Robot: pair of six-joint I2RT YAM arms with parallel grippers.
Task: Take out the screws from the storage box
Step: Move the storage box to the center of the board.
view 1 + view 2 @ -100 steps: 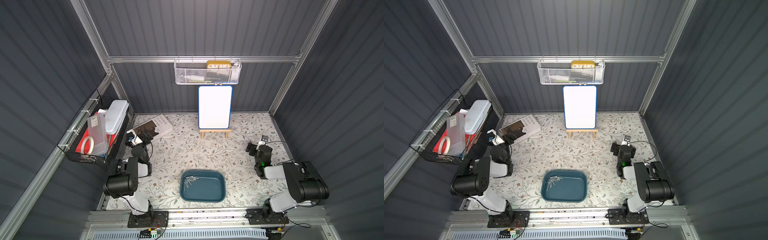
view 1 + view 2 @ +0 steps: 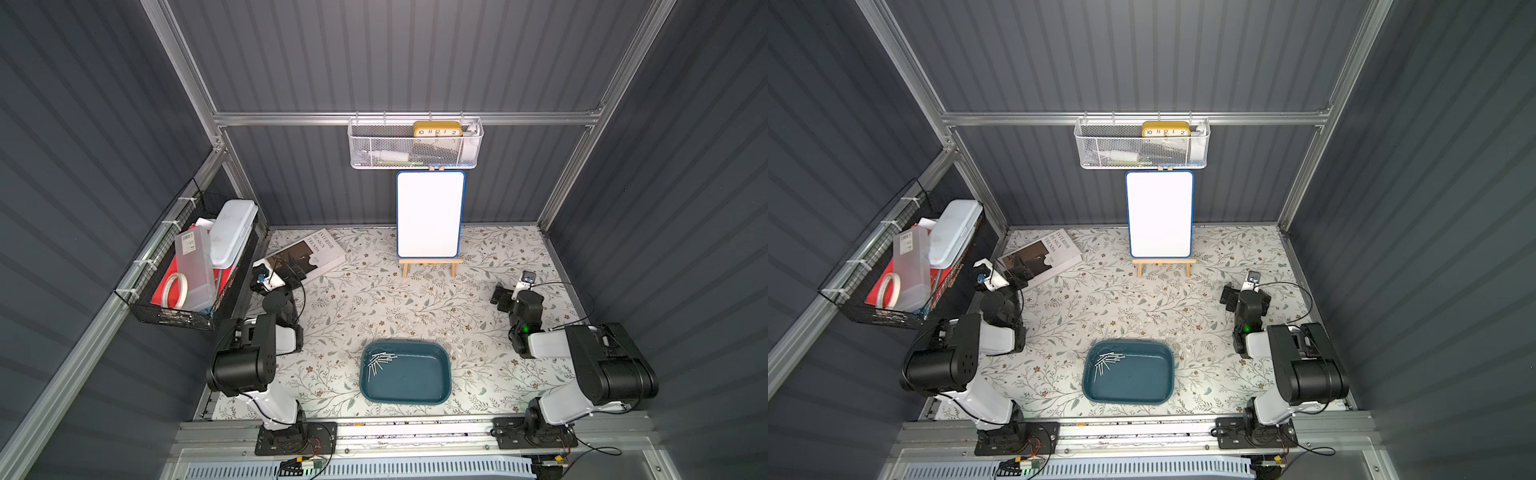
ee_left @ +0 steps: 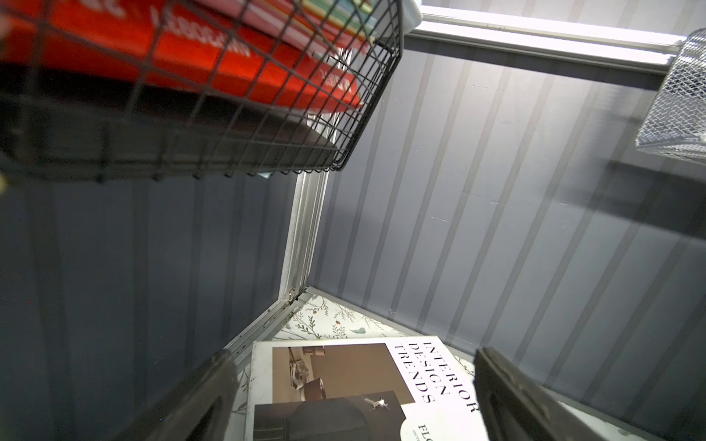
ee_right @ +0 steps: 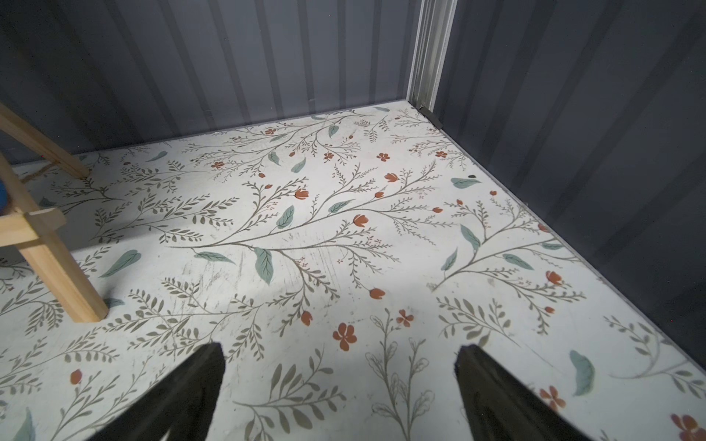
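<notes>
teal-blue storage box (image 2: pixel 415 384) sits on the floral mat (image 2: pixel 374 299) between the arms, silver screws (image 2: pixel 380 360) bunched in its far corner nearest the left arm. left gripper (image 3: pixel 353 355) gapes wide over a book (image 3: pixel 344 382), empty; right gripper (image 4: pixel 340 348) spread wide above the mat, holding nothing.

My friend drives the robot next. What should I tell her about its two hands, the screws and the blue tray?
Hands: the left gripper is open and empty, over the book at the far left of the table. The right gripper is open and empty, over bare table near the right wall.
Things: the screws lie bunched in the far left corner of the tray, which sits at the front middle between the arms.
Done: nothing yet; no screw is seen outside the tray.
Left: lift every screw out onto the table.
</notes>
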